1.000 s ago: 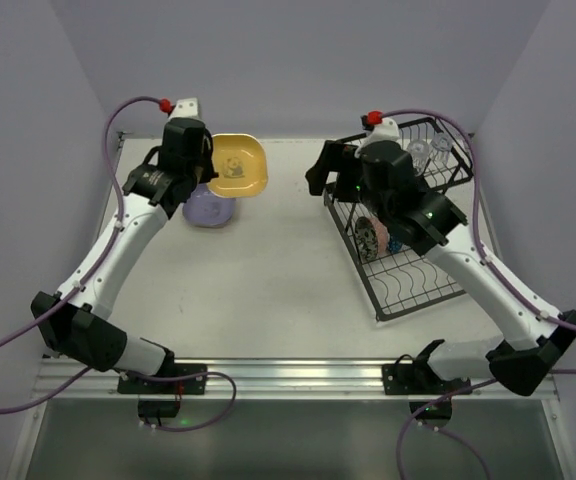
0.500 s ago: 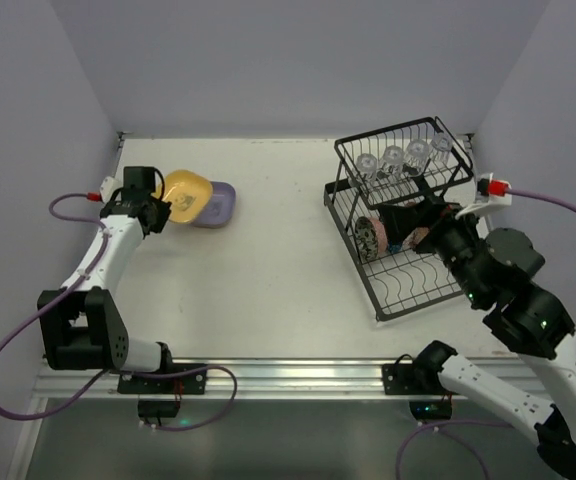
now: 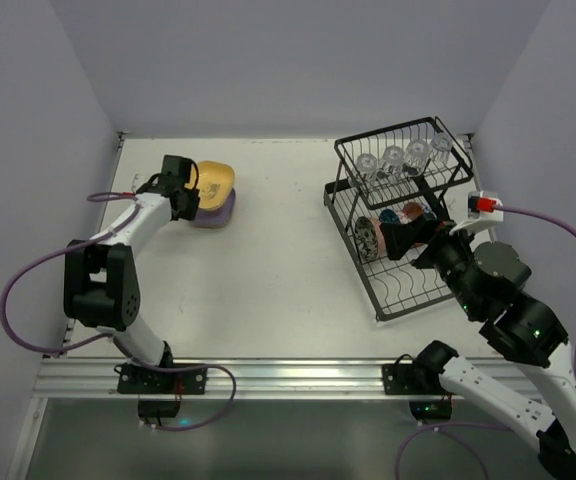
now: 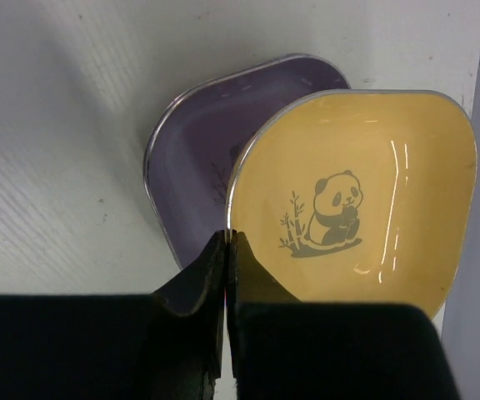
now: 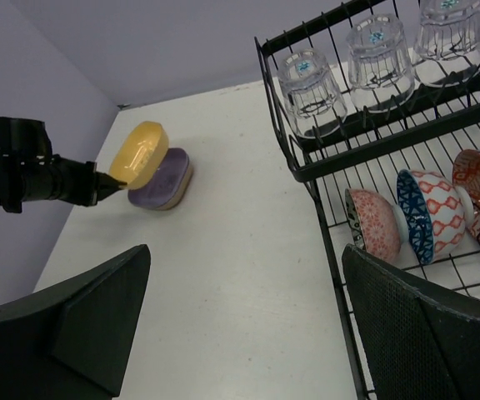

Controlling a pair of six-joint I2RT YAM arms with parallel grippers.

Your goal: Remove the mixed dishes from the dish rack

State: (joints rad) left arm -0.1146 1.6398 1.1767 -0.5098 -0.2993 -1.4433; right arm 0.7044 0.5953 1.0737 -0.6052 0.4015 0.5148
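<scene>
Clamping the thin rim of a glossy, rounded-square yellow plate [image 4: 390, 142] in the left pincer [image 4: 227, 239], fingers narrowed right down onto the edge, at the upper left of the overhead frame. Showing a printed panda [image 4: 336, 208] with bamboo on the smooth inner face. Tilting that plate over a lavender plate [image 4: 194, 158] of the same shape, lying flat on the pale, faintly ribbed desk [image 4: 57, 125]; not telling whether the two are touching. Holding the right pincer [image 5: 244, 267] spread wide and empty beside the black wire dish rack [image 3: 416, 292], at the right of the overhead frame. Carrying four clear ribbed glasses [image 3: 392, 160] mouth-down along the raised basket shelf. Leaning on edge in the wavy lower tray, side by side: a reddish-pink bowl [image 5: 373, 223], a blue bowl [image 5: 427, 212] and an orange-tan bowl [image 5: 477, 196], all patterned. Overhanging those bowls with the shelf's dark crossbars, seen from the right wrist.
</scene>
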